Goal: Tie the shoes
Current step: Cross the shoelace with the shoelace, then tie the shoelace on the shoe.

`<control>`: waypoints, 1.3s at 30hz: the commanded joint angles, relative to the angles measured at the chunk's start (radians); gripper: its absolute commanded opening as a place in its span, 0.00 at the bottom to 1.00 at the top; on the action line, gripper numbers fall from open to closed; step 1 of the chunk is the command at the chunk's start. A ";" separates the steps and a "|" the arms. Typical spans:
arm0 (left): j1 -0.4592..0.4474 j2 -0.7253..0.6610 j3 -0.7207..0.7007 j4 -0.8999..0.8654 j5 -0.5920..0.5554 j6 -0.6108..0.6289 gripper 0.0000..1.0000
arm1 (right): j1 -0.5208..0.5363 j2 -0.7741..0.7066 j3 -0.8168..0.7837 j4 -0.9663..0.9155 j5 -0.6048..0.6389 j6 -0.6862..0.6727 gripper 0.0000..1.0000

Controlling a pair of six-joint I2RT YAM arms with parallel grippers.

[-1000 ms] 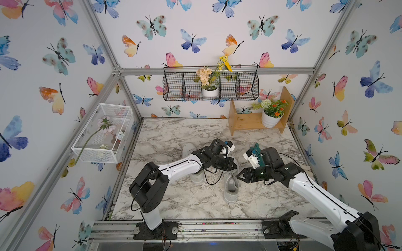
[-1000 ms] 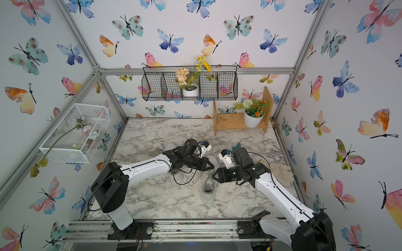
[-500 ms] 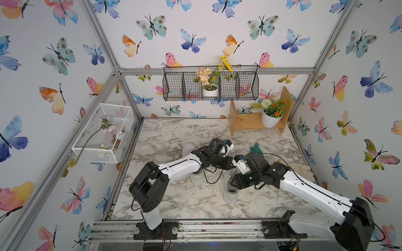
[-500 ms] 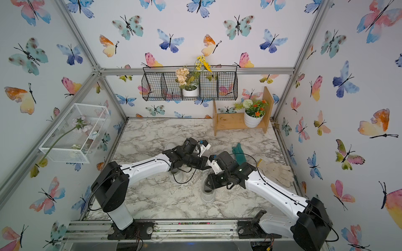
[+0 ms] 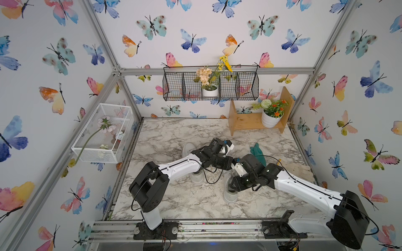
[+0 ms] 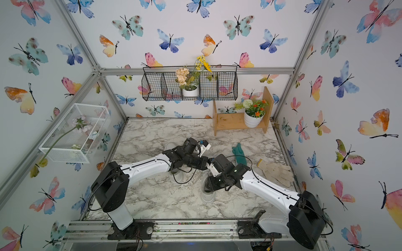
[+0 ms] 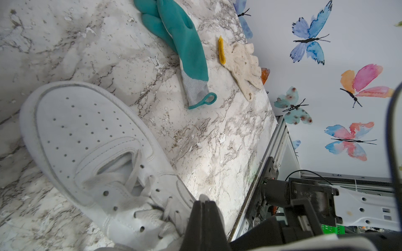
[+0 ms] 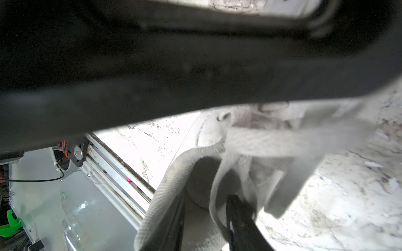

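Centrally on the marble table [image 5: 174, 134]: left shoe [image 5: 196, 178], mostly hidden beneath the left arm [image 5: 178, 167], toe toward the back wall; right shoe [image 5: 231, 196] just beside it, heel end clear in both top views [image 6: 207, 196]. Toe box perforated, laces [image 7: 134, 171] loose across the tongue in the left wrist view. Left gripper [image 7: 203, 204]: pressed fully together, hovers beside the upper eyelets of the right shoe [image 7: 87, 141], a scrap of white at the tips, cannot tell whether pinching one of the laces. Right gripper [image 8: 205, 202]: fingers [image 8: 237, 217] apart, straddles a hanging lace strand [image 8: 219, 165] over the same shoe's mouth; blurred, contact unclear. To the right of the shoes, teal glove [image 7: 185, 43] and cream glove [image 7: 241, 63], flat on the marble, near each other yet apart
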 commanded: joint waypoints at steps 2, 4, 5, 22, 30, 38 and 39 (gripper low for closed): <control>-0.001 -0.010 -0.010 0.001 -0.005 0.001 0.00 | 0.008 0.012 -0.018 -0.007 0.066 -0.007 0.22; 0.002 -0.020 -0.017 0.001 -0.014 0.001 0.00 | 0.008 -0.006 -0.002 -0.033 0.099 -0.014 0.10; 0.003 -0.024 -0.020 -0.003 -0.019 0.002 0.00 | 0.008 -0.016 0.012 -0.054 0.127 -0.016 0.06; 0.043 -0.145 -0.126 -0.047 -0.123 -0.003 0.00 | -0.040 -0.138 0.118 -0.047 0.309 -0.093 0.03; 0.056 -0.177 -0.161 -0.051 -0.146 -0.006 0.00 | -0.142 -0.154 0.101 -0.031 0.285 -0.136 0.02; 0.079 -0.206 -0.193 -0.056 -0.170 -0.010 0.00 | -0.261 -0.182 0.054 -0.003 0.235 -0.157 0.02; 0.083 -0.211 -0.197 -0.056 -0.172 -0.011 0.00 | -0.270 -0.184 0.041 0.005 0.228 -0.154 0.02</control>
